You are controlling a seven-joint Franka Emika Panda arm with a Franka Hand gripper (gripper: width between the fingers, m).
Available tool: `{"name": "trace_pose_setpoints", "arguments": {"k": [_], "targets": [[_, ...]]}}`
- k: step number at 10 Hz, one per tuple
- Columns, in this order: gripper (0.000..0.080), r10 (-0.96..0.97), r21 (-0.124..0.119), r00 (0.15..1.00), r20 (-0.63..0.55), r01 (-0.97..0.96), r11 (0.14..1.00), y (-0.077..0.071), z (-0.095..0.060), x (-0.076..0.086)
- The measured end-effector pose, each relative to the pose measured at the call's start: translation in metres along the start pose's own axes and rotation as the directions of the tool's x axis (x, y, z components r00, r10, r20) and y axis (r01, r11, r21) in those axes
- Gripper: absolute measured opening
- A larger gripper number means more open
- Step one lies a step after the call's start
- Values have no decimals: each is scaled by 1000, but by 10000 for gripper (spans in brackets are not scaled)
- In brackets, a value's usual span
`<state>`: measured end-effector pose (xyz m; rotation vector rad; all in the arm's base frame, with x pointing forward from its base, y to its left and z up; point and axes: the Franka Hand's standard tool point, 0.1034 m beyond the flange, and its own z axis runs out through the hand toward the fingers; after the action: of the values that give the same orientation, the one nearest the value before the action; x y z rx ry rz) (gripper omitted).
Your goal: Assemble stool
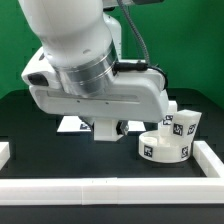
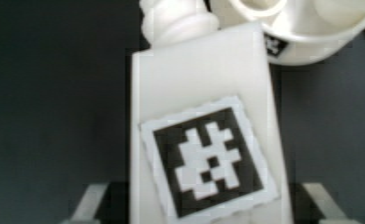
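Observation:
In the wrist view a long white stool leg [image 2: 197, 110] with a black-and-white tag lies lengthwise between my fingers, its threaded end [image 2: 175, 20] pointing toward the round seat [image 2: 312, 30]. My gripper [image 2: 205, 200] is closed on the leg. In the exterior view the gripper [image 1: 108, 130] is low over the black table, and the leg shows as a white block between the fingers. The disc seat [image 1: 163, 148] lies to the exterior view's right, with two tagged legs standing in it.
White border rails run along the front [image 1: 110, 190] and the exterior view's right [image 1: 208, 155] of the table. A white piece with a tag, likely the marker board [image 1: 72, 125], shows under the arm.

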<state>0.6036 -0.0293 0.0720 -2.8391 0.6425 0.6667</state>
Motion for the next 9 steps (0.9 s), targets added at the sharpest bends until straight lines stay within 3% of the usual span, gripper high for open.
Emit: {"name": "trace_pose_setpoints", "arguments": {"k": [2,4,6,7,8,9], "targets": [[325,3,4,1000,-7,-3,1000,2,0,-7],[325,19,16,999,-26,-18,1000,9,4,-42],[325,39,34,998,-47,-38,999,19,11,-61],[325,39,31,998,-51,-37,999,20,11,-59],[325,33,39,988,-151,-28,999,15,7,-48],[325,28,44,971,-237,-18,999,12,7,-48]]}}
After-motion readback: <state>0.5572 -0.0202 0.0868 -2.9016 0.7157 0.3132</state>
